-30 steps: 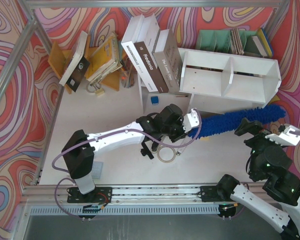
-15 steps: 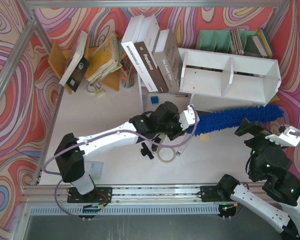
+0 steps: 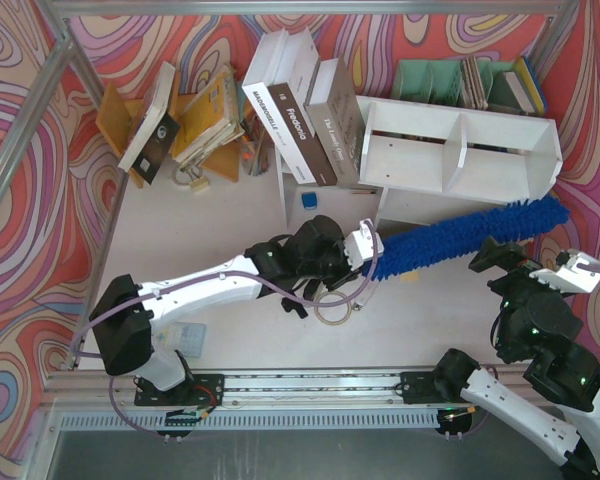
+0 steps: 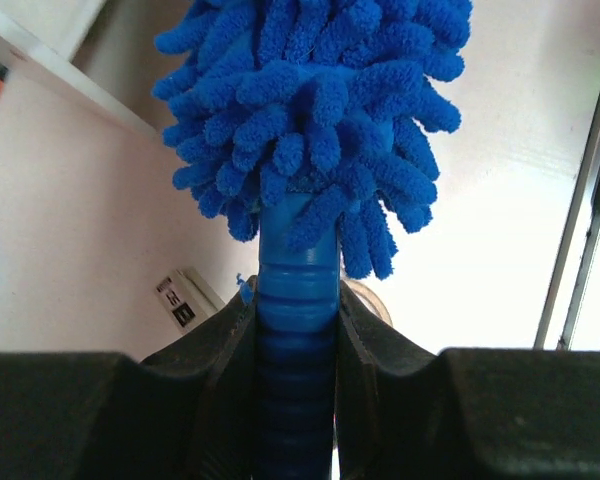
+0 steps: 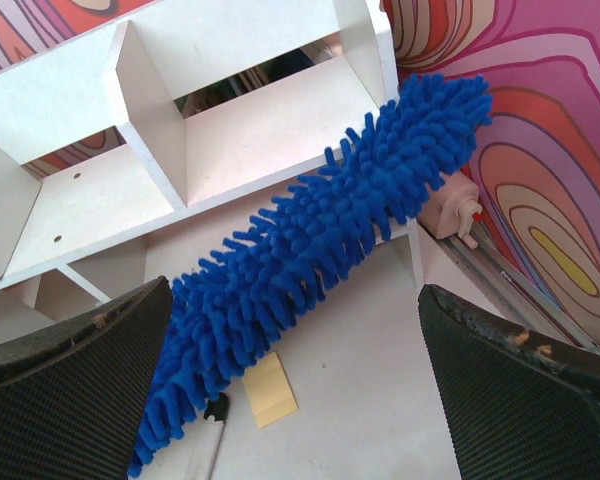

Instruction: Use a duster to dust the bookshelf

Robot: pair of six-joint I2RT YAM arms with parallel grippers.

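Here the left tool [image 4: 298, 310] is pressed tight on the ribbed blue handle of the duster [image 3: 460, 235], one finger on each side of it. The left arm reaches from the near edge across the middle of the worktop [image 3: 210, 225]. From that grip the shaggy blue head runs slantwise toward the right edge, with its tip beside the right end of the bookshelf [image 3: 460, 150]. The bookshelf sits toward the far right corner, its two compartments facing up at the overhead camera. In the right wrist view the fibres overlap the near edge of the right compartment; whether they press on the board I cannot tell. The right tool [image 3: 536, 263] hangs near the right edge with its fingers spread wide, holding nothing. A stack of books [image 3: 300, 110] leans against the bookshelf's left end. A small yellow note [image 5: 265, 390] lies on the worktop under the duster's head.
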